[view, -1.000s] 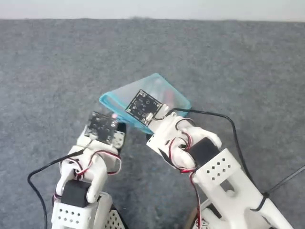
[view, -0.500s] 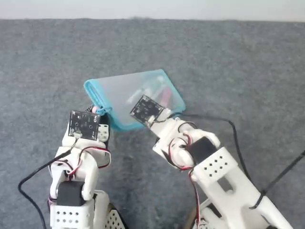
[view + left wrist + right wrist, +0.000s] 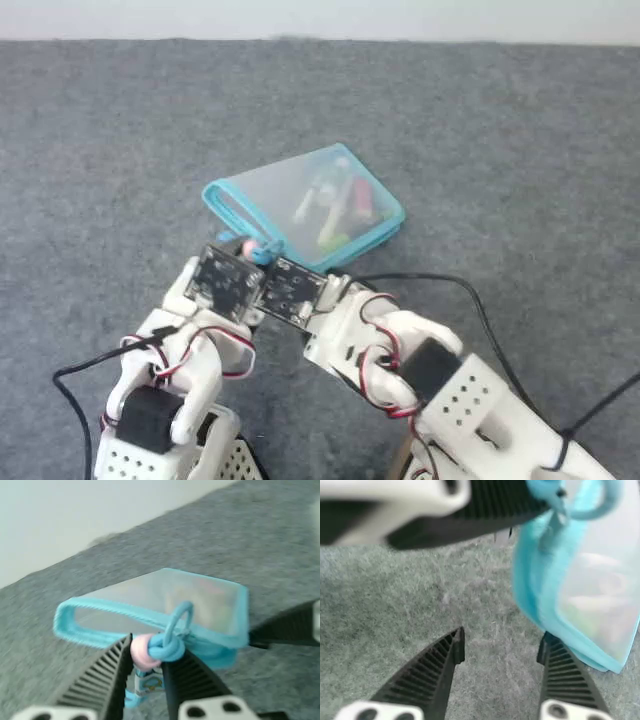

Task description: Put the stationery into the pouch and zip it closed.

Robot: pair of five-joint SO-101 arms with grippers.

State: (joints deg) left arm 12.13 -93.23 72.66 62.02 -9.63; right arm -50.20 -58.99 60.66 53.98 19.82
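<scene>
- Since half a second ago: pouch [image 3: 275, 205] slid back toward the right across the table [image 3: 520, 130]; left gripper [image 3: 149, 656] carried the same way with it; right gripper [image 3: 502, 639] drawn back off the pouch, toward the arms' bases.
- Grey, carpet-like table under everything.
- Left arm [image 3: 165, 400] and right arm [image 3: 450, 385], both white, side by side at the near edge of the high view, wrists almost touching, just short of the pouch.
- Translucent pouch with turquoise trim, near the middle of the table, its zip end held up off the table by the left gripper, one long edge turned toward the arms.
- Right gripper spread wide, gripping nothing, low above bare table, one finger close beside the pouch's turquoise edge; touching or not, cannot tell.
- Left gripper pinched narrow on the zip pull [image 3: 255, 248] at the pouch's near edge.
- Stationery [image 3: 335, 205] inside the pouch, seen through the clear side as a cluster of pink, green and white pieces, toward the end away from the left gripper.
- Zip pull made of a turquoise cord loop [image 3: 179, 622] knotted to a pink bead [image 3: 141, 652], knot and bead squeezed between the ribbed black fingers [image 3: 100, 677].
- Zipped fully or not: cannot tell.
</scene>
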